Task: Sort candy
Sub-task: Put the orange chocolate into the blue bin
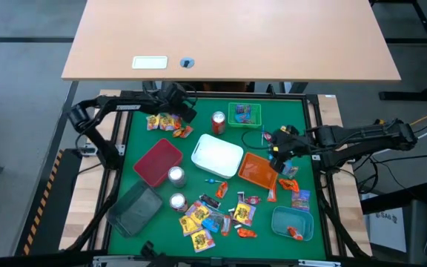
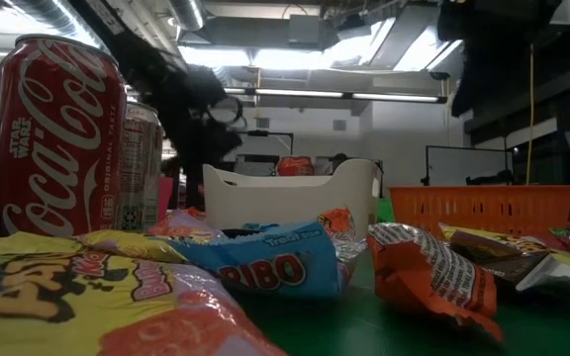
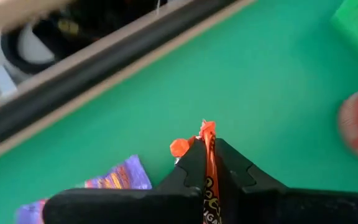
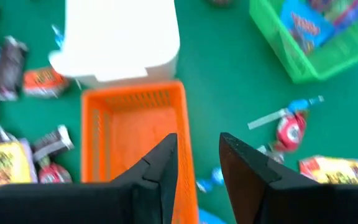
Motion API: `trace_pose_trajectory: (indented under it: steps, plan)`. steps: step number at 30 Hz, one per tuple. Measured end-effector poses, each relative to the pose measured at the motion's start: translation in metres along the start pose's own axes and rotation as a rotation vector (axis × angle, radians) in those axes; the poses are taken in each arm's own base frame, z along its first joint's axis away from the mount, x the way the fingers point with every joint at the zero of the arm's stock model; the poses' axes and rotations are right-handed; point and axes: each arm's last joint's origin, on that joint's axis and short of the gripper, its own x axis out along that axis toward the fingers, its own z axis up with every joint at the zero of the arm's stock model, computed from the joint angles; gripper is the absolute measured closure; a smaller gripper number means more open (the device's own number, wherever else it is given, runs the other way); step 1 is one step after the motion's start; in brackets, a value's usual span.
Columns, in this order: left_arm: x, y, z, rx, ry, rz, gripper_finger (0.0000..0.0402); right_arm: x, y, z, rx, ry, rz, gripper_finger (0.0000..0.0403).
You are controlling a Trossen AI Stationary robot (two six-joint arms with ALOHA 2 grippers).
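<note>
Orange candy packet (image 3: 207,168) clamped in left fingers (image 3: 185,174) above mat; right fingers (image 4: 166,162) apart over orange tray (image 4: 129,118).

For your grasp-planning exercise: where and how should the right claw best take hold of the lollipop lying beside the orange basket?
Probably the thin blue stick, from above, fingers closing across it: the lollipop lies flat on the green mat, apart from the orange basket, and its stick is bare. The right claw hangs open nearby.

bright overhead light, blurred foreground
</note>
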Motion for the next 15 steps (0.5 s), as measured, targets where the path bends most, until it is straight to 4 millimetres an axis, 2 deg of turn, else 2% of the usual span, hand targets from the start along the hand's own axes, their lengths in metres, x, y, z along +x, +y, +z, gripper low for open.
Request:
trace_pose_trajectory:
  steps: [7, 11, 15]
  plan:
    - [-0.052, -0.023, 0.015, 0.035, -0.175, -0.105, 0.0401, -0.002, 0.006, 0.019, 0.014, -0.231, -0.023, 0.0288]
    - [-0.079, -0.048, 0.02, 0.073, -0.304, -0.214, 0.0401, -0.006, 0.009, 0.03, 0.005, -0.367, -0.027, 0.0288]
    - [-0.097, -0.079, 0.022, 0.11, -0.448, -0.349, 0.0401, -0.009, 0.015, 0.043, 0.011, -0.489, 0.013, 0.0288]
